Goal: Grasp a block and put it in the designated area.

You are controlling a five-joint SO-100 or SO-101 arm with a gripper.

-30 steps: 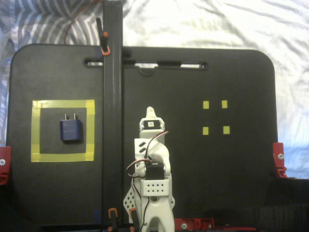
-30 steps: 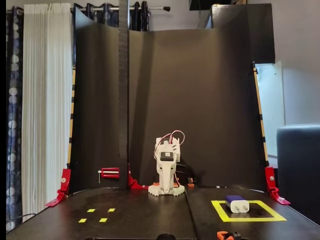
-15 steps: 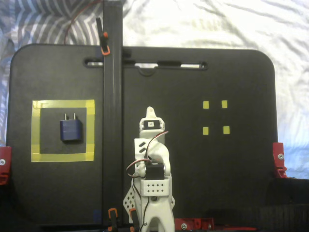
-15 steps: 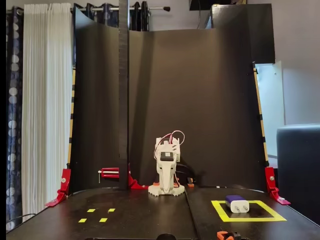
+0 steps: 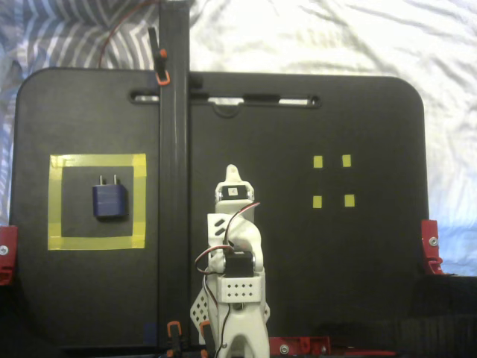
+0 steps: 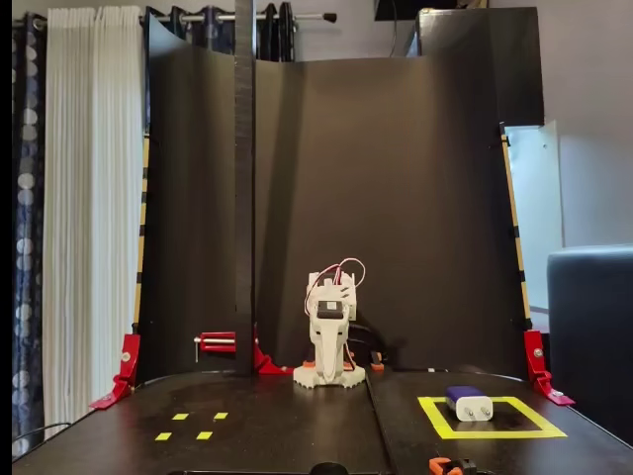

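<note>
Block: the block [image 5: 109, 201] is lying inside the designated area [image 5: 97, 242], near its centre, with its two silver prongs pointing toward the far edge of the table in the top-down fixed view; in the front fixed view the block [image 6: 467, 402] is sitting within the yellow outline [image 6: 492, 432], its prongs not discernible there.
Claw: the gripper [image 5: 233, 172] is resting folded over the arm's base at the middle of the black table [image 5: 358, 119], tip pointing toward the far edge; its jaws are appearing pressed together, with nothing between them.
Block relative to claw: the block is lying well apart from the gripper, to its left in the top-down fixed view and to its right in the front fixed view [image 6: 330, 367], with a dark vertical post [image 5: 173, 112] crossing between them in the top-down fixed view.
Other markings: four small yellow squares [image 5: 332, 180] are sitting on the opposite side of the arm from the block.
</note>
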